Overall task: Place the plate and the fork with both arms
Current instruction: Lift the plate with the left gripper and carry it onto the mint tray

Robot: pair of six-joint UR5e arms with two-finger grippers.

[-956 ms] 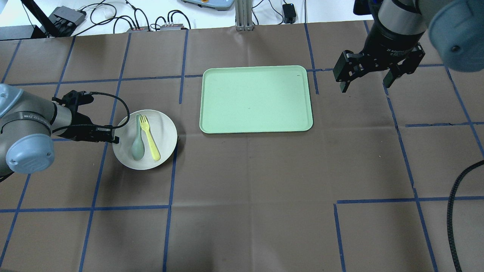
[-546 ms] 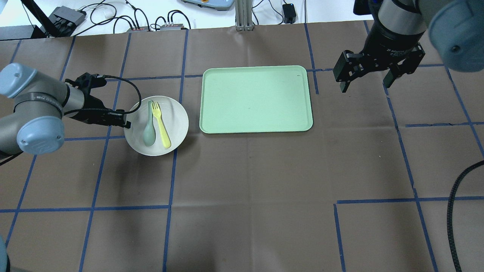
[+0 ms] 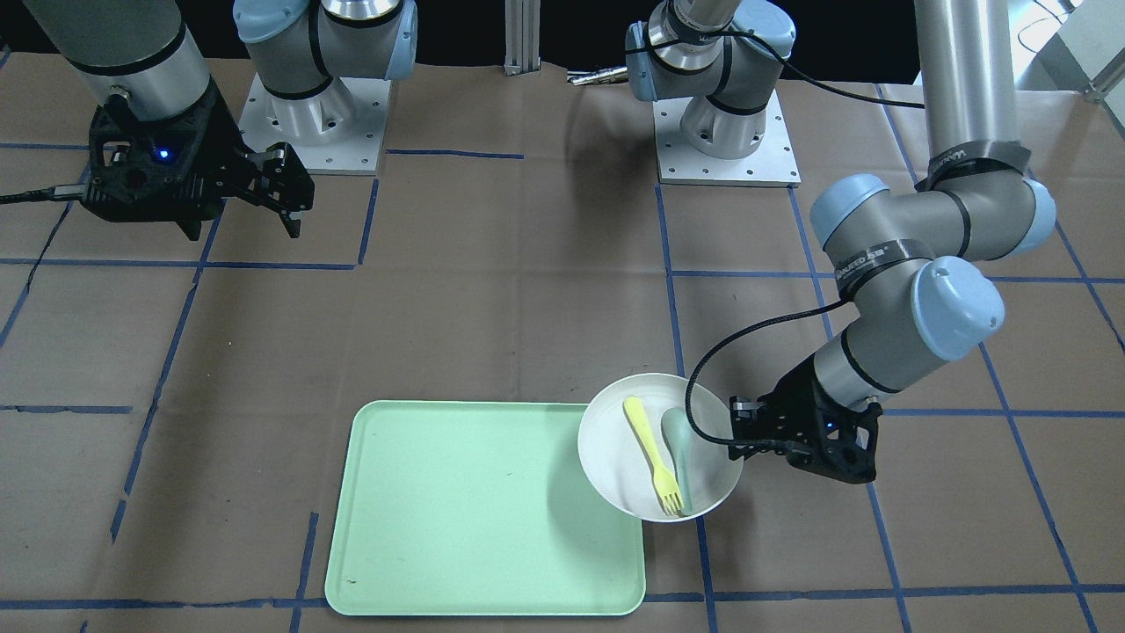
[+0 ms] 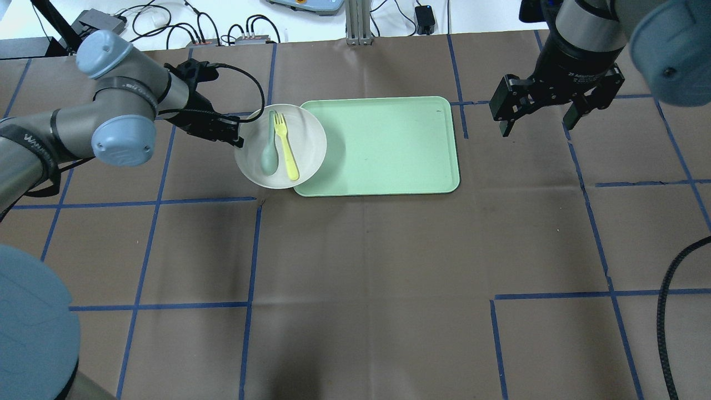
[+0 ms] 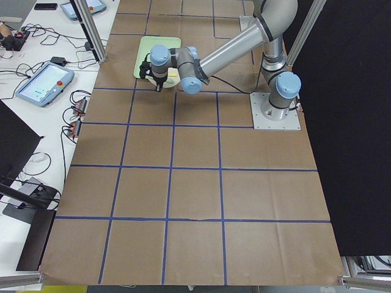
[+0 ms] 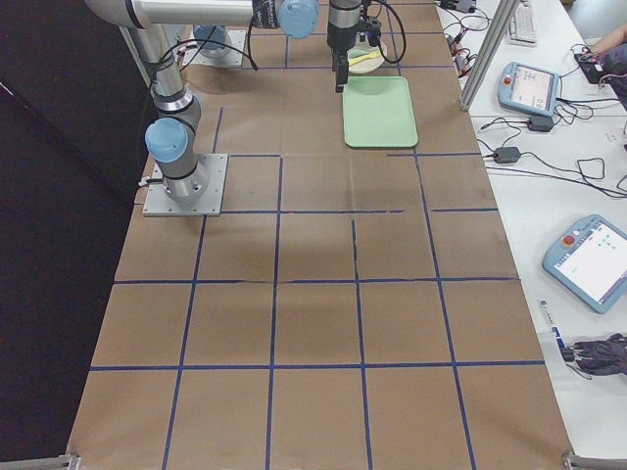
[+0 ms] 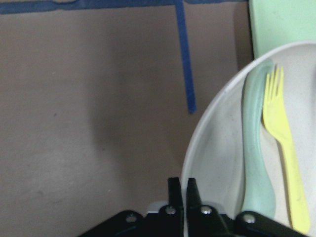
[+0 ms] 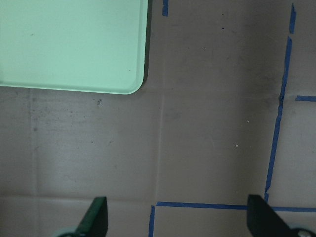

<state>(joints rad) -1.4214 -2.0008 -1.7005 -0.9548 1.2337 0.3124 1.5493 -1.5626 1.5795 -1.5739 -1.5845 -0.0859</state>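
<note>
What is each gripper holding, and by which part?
The left gripper pinches the plate by its rim, on the side away from the tray. The right gripper is open, holding nothing.

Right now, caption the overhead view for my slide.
Left gripper holds plate, with fork and spoon, overlapping tray edge; right gripper open.

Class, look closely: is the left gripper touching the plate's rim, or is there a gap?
Touching. The left wrist view shows the left gripper with its fingers pinched on the plate rim.
</note>
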